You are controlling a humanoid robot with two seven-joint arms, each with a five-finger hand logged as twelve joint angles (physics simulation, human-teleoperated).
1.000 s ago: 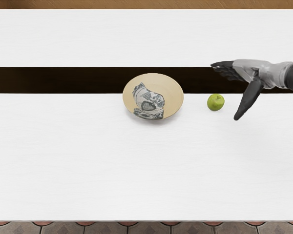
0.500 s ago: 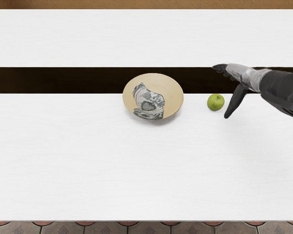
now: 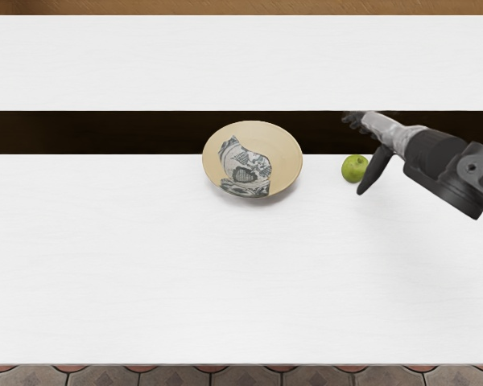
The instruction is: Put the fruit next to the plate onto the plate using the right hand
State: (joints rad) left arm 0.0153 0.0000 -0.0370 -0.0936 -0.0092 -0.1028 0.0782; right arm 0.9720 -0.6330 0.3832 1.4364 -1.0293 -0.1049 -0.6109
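the white desk (image 3: pixel 225 265) carries the patterned plate (image 3: pixel 275 145) near its far edge, with no fruit on it. the right hand (image 3: pixel 376 138) hovers spread and holds nothing, thumb just beside the green apple (image 3: pixel 354 168). the apple lies on the desk near the plate. grasping, lifting and placing remain, and the path between looks unobstructed.

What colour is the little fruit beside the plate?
Green; the fruit shows best in the head view.

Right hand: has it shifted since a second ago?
Yes. The right hand has moved left, closing on the green apple, which sits unmoved right of the plate.
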